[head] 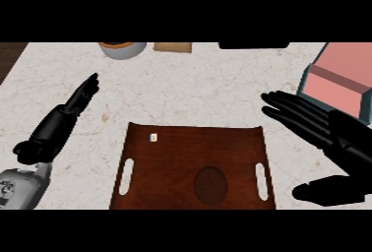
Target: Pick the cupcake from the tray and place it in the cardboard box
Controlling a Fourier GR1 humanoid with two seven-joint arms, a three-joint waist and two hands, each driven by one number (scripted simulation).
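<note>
Both hands open over the counter, nothing held; cupcake on the tray, dark and hard to make out.

Left hand [71, 109] sits left of the tray [190, 147], fingers straight, pointing far. Right hand [323, 135] is right of the tray, fingers extended flat, thumb spread near the tray's near-right corner. Cupcake [153, 137] reads as a dark brown round shape right of the tray's middle, toward the near side. Box [335, 83] with pink inside sits far right, just beyond the right hand. Bowl [123, 49] and a tan item [173, 47] at the far edge of the marble counter [189, 93].
</note>
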